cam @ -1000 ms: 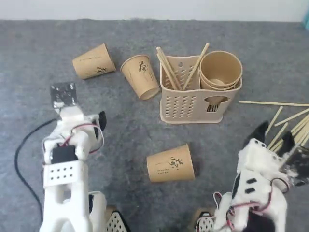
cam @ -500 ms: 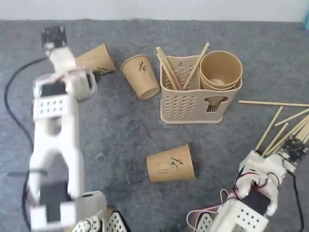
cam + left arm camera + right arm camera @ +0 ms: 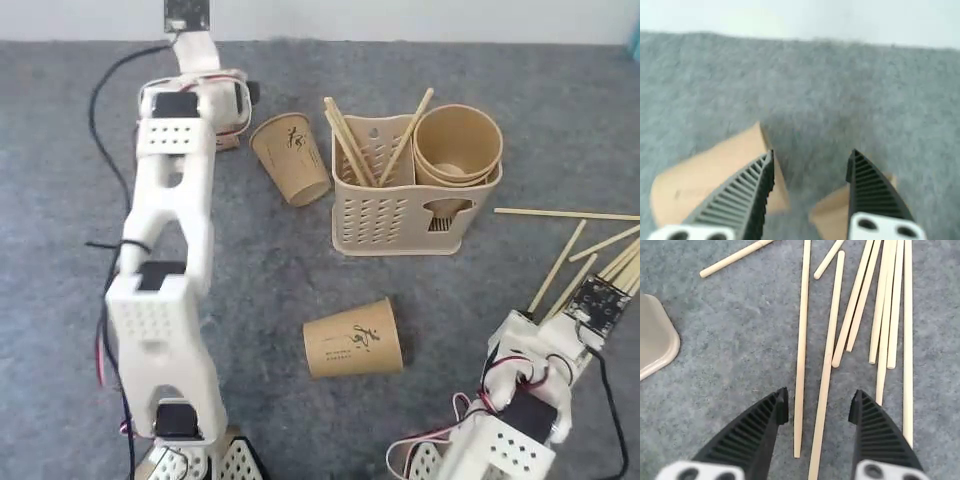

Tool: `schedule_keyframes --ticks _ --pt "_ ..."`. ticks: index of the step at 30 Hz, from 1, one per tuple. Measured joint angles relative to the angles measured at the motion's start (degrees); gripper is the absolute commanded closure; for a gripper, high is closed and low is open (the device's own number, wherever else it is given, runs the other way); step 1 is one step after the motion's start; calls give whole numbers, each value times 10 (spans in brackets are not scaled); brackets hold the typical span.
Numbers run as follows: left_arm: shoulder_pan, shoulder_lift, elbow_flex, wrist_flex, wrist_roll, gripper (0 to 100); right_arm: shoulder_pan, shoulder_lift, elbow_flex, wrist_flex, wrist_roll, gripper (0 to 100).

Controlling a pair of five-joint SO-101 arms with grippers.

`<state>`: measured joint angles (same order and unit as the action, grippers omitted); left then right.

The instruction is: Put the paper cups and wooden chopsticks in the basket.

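Left hand point(image 3: 810, 159): spread wide, gripping nothing. Hangs over the far left corner of the gray surface point(image 3: 250, 265), just above a paper cup on its side point(image 3: 705, 175). Tan of that cup right by one finger; another tan patch low under the gap, not clear which cup.

Second cup point(image 3: 292, 158): lying tilted on its side, just beside the basket point(image 3: 400, 210), between it and the left arm.

Basket: upright toward the far edge, about midway along it. Holds stacked cups point(image 3: 457, 145) in the compartment nearer the right edge and a few chopsticks point(image 3: 350, 140) leaning in the other one.

Third cup point(image 3: 352, 338): on its side toward the near edge, well apart from the basket, wider end facing the right edge.

Right hand point(image 3: 817, 397): fingers wide apart, gripping nothing. Hangs low at the near right corner over the loose chopsticks point(image 3: 827, 340) strewn along the right edge. Two of those sticks running under the gap between the fingers, untouched; the rest fanned out just beyond, most nearly parallel, one lying crosswise nearer the basket.
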<state>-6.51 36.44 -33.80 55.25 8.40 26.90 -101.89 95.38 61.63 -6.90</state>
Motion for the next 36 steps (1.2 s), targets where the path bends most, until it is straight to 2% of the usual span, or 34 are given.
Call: schedule_keyframes --ticks 6,11,16,25,31,36 --pt "7 188 -234 23 -1 794 0 0 0 0 0 794" --pt "25 319 -399 118 -17 878 0 0 0 0 0 794" --pt "20 390 -530 203 -20 877 0 0 0 0 0 794" --pt "-63 419 -579 253 -25 878 0 0 0 0 0 794" --pt "-115 418 -594 327 -25 878 0 0 0 0 0 794" --pt "-170 380 -594 351 -25 877 0 0 0 0 0 794"
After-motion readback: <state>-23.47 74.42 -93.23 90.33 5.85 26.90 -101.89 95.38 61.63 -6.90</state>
